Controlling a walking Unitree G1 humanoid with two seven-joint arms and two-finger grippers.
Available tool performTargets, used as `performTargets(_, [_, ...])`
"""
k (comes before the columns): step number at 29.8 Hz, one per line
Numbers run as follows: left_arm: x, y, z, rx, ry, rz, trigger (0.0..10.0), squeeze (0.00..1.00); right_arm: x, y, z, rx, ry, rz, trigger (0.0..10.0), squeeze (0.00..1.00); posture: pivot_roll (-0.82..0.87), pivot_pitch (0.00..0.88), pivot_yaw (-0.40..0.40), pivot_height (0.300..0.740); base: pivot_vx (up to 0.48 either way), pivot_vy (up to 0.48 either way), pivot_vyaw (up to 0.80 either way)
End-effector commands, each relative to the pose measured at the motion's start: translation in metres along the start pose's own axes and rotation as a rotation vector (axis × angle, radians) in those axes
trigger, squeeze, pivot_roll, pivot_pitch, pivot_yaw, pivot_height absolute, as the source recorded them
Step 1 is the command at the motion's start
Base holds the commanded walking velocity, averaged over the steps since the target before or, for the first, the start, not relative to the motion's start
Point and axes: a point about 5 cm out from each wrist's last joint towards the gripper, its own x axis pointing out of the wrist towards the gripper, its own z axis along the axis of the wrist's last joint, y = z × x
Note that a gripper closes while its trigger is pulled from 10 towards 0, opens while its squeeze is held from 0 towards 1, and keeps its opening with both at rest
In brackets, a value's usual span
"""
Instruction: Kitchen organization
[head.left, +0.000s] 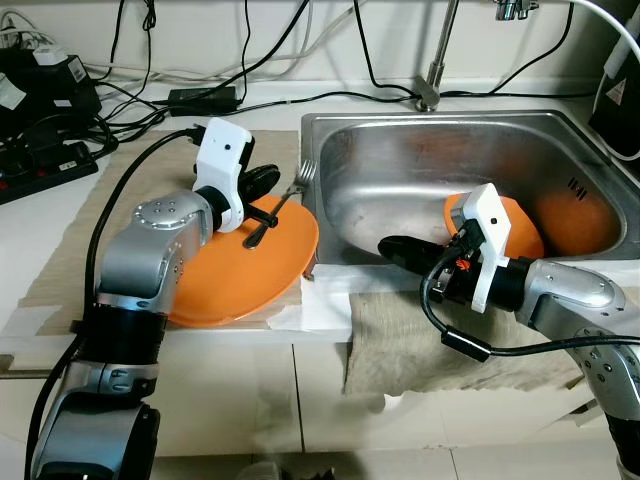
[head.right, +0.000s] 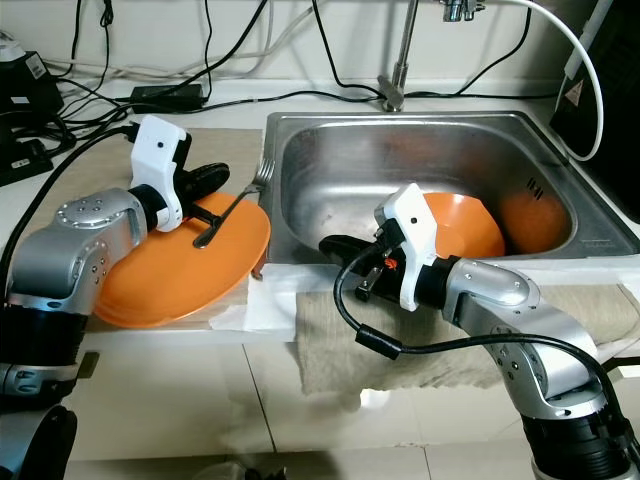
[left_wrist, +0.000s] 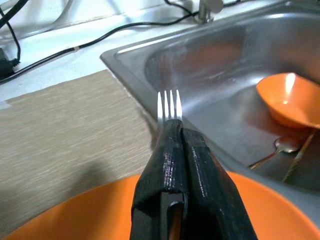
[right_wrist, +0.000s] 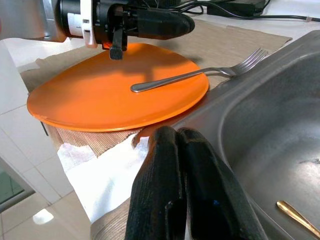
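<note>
Two grippers sit low over the counter, both with fingers pressed together and holding nothing. Nearest, a towel (head.left: 420, 340) hangs over the edge beneath the right gripper (head.left: 395, 247), which points along the near rim of the sink (head.left: 330, 120), just beside a white sheet (head.left: 320, 310) tucked under the plate (head.left: 230, 280). The plate lies flat on a mat (head.left: 130, 170) left of the sink, and the fork (head.left: 283, 203) rests across it, handle on the orange surface and tines jutting past the plate's edge toward the sink rim. The left gripper (head.left: 262, 178) hovers just above the fork without touching it. The fork looks like thin, stiff, polished metal: light, but likely slick, and lying flat it gives little to pinch. The overhanging neck just behind the tines seems the best hold, since fingers can get under it there; pressing on the handle would probably skate it over the glossy plate or tip it off. The fingers would have to part before they could take it. The plate is likely hard plastic, light and liable to slide on the mat if nudged. The sink rim stands close to the tines and crowds any approach from that side. Farther in, a bowl (head.left: 520, 225) and a spoon (left_wrist: 282, 146) lie in the basin. Beyond them the tap (head.left: 432, 80) rises, with cables (head.left: 300, 100) strung along the back of the counter.
</note>
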Motion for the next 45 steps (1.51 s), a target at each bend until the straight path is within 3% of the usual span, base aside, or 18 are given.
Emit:
performTargets(1, [0.0,0.001,0.0,0.033,0.007,0.031,4.7,1.0,0.001,-0.002,0.002,-0.014,-0.006,-0.011,10.0,0.0,0.01,0.008,0.022,0.74,0.0,0.0,0.0])
performTargets(2, [0.0,-0.001,-0.002,0.023,0.013,0.03,10.0,1.0,0.001,-0.003,0.002,-0.014,-0.006,-0.016,10.0,0.0,0.01,0.008,0.021,0.74,0.0,0.0,0.0])
performTargets(10, [-0.003,-0.003,-0.02,0.0,0.127,-0.011,10.0,1.0,0.0,-0.002,0.001,-0.014,-0.002,-0.017,10.0,0.0,0.01,0.009,0.026,0.74,0.0,0.0,0.0])
performTargets(18, [-0.02,0.029,0.013,0.047,0.099,0.021,10.0,1.0,-0.001,-0.002,-0.002,-0.012,0.006,-0.018,10.0,0.0,0.02,0.005,0.035,0.74,0.0,0.0,0.0])
performTargets(35, [-0.021,0.009,0.001,0.016,0.147,-0.079,10.0,1.0,0.0,-0.002,-0.005,-0.011,0.012,-0.021,10.0,0.0,0.02,0.002,0.032,0.74,0.0,0.0,0.0])
performTargets(45, [-0.018,0.006,0.008,0.023,0.121,-0.088,10.0,1.0,0.001,-0.002,-0.006,-0.012,0.01,-0.021,10.0,0.0,0.02,0.002,0.034,0.74,0.0,0.0,0.0])
